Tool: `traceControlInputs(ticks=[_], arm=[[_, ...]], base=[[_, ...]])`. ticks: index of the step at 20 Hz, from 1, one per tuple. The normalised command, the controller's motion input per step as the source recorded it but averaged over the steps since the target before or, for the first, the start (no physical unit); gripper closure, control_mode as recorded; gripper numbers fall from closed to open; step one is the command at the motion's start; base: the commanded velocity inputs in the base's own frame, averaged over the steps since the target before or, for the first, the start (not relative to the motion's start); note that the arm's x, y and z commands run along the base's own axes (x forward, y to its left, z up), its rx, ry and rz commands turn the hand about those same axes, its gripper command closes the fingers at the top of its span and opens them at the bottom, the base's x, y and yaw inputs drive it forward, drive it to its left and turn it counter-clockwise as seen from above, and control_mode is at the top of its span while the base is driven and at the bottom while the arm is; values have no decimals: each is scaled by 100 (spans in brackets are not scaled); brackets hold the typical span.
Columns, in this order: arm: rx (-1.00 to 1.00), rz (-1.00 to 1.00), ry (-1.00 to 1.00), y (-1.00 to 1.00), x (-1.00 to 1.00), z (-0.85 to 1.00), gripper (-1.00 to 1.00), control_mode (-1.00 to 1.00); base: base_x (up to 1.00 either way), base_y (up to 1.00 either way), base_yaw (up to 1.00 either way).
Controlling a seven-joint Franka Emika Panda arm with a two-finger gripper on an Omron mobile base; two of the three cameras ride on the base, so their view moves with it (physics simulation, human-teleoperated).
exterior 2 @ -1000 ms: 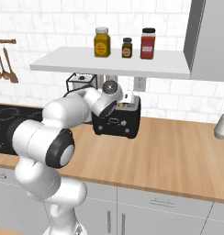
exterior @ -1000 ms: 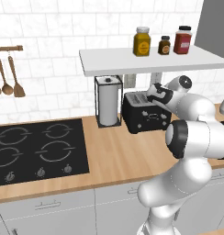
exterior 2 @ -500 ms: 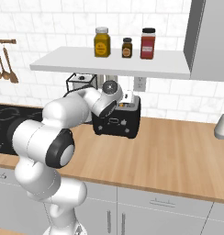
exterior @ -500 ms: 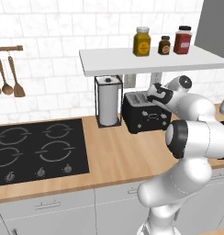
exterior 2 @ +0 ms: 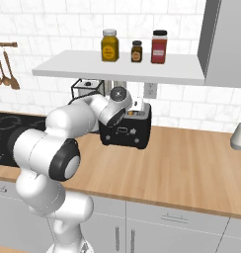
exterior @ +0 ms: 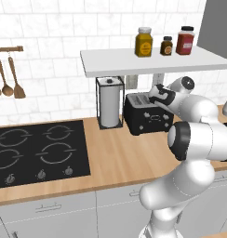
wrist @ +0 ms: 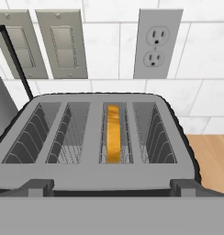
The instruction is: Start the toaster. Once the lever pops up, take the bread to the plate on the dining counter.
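Arm bent fwd, tool [wrist: 112, 186] wide open just above toaster [wrist: 95, 137].

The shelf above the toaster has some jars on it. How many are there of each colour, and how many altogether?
Yellow-orange jar with a grey lid: 1
Small dark brown jar with a black lid: 1
Red jar with a black lid: 1
Total on the white wall shelf: 3
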Motion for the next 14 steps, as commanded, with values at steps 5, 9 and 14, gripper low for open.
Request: traceControlInputs(ticks=[5, 9, 14], arm=[[0, 0, 0, 0, 0, 0, -100, -100], [0, 0, 0, 0, 0, 0, -100, -100], [0, 0, 0, 0, 0, 0, -100, -100]], base=[[0, 0, 0], [0, 0, 0], [0, 0, 0]])
